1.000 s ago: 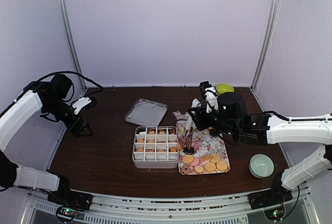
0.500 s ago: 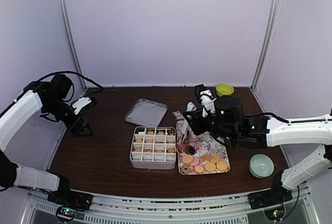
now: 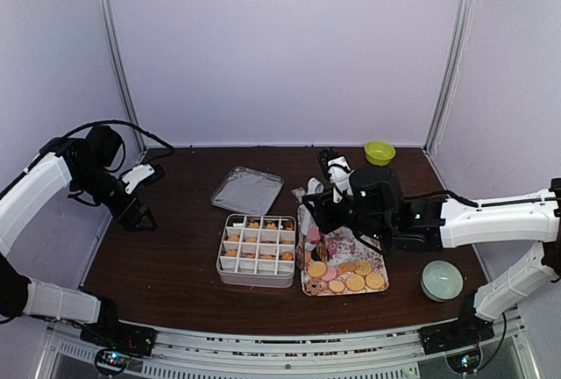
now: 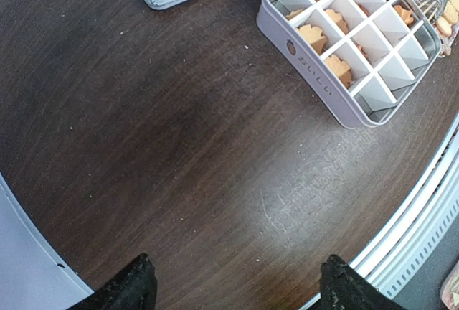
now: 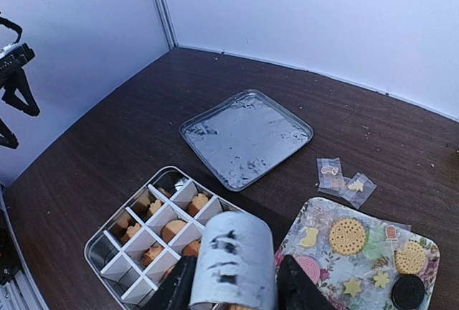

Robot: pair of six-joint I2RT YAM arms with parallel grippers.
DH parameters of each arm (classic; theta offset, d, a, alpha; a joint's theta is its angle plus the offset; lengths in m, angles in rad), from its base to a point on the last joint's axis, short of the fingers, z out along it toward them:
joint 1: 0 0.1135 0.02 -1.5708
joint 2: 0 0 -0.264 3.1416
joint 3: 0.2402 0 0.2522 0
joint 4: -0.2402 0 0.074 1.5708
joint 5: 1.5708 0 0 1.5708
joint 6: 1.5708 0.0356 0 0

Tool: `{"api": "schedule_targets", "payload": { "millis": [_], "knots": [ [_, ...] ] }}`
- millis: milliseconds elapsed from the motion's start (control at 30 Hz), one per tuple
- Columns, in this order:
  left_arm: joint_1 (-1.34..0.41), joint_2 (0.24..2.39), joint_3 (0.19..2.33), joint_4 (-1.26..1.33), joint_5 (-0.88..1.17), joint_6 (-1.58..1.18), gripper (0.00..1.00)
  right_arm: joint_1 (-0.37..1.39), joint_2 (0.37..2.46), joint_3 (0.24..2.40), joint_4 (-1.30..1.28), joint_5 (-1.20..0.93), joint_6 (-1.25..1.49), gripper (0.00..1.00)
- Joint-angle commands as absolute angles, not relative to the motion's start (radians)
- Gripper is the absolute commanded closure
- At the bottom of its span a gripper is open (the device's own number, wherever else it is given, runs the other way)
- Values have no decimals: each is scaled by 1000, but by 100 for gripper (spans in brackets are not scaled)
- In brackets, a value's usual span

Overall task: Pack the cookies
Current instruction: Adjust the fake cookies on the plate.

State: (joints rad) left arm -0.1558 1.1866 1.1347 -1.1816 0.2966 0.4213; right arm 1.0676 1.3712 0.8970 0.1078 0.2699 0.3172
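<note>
Round golden cookies (image 3: 346, 275) lie on the near part of the floral tray (image 3: 371, 253), along with pink and dark ones. More orange cookies (image 3: 263, 243) sit in cells of the white divided box (image 3: 257, 280), also seen in the left wrist view (image 4: 315, 80). My right gripper (image 3: 321, 210) is shut on the taped handle of the metal tongs (image 5: 233, 260), which hang over the tray's left edge beside the box. A pink cookie (image 5: 310, 267) shows by the tongs; I cannot tell whether they hold it. My left gripper (image 4: 240, 288) is open over bare table at the far left (image 3: 138, 214).
The box's metal lid (image 3: 247, 189) lies flat behind the box. Two small clear packets (image 5: 344, 177) lie between the lid and the tray. A green bowl (image 3: 379, 151) stands at the back right and a pale bowl (image 3: 441, 280) at the near right.
My right arm has moved slightly left with the tongs, from over the tray's left part to its left edge by the box. The box has shifted slightly left. The left arm is still.
</note>
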Motion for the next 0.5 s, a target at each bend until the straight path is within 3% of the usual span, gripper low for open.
{"api": "schedule_targets", "payload": {
  "millis": [0,467],
  "knots": [
    [-147,1179,1129,-1175,314,434,19,1072,1387,930,143,284,319,63],
    [-146,1187,1136,-1175,311,433,19,1083,1446,969,230,373,256,70]
  ]
}}
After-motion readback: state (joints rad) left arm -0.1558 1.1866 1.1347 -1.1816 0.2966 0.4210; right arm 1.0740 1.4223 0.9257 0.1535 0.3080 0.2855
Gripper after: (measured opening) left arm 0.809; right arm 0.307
